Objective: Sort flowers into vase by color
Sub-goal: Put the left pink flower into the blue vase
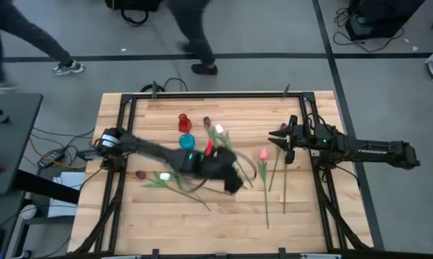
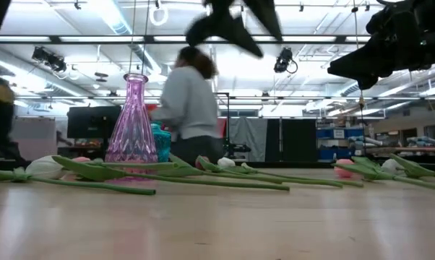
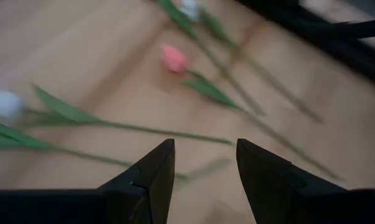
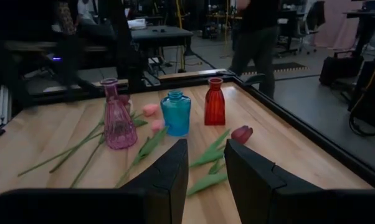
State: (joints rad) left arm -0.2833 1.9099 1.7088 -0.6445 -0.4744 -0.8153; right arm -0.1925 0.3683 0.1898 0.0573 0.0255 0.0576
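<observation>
- The left hand (image 3: pixel 203 171) is held above the middle of the bench (image 1: pixel 303 216), its fingers apart and nothing between them.
- The flowers (image 1: pixel 265 183) are scattered flat on the bench; a pink tulip (image 3: pixel 174 58) and a white tulip (image 3: pixel 3 102) are seen lying ahead of the left hand, untouched.
- The right hand (image 4: pixel 206 165) is held near the bench's right edge, fingers apart and empty.
- A maroon tulip (image 4: pixel 242 134) lies just ahead of it, before the red vase (image 4: pixel 214 102), blue vase (image 4: pixel 175 113) and pink vase (image 4: pixel 118 123).
</observation>
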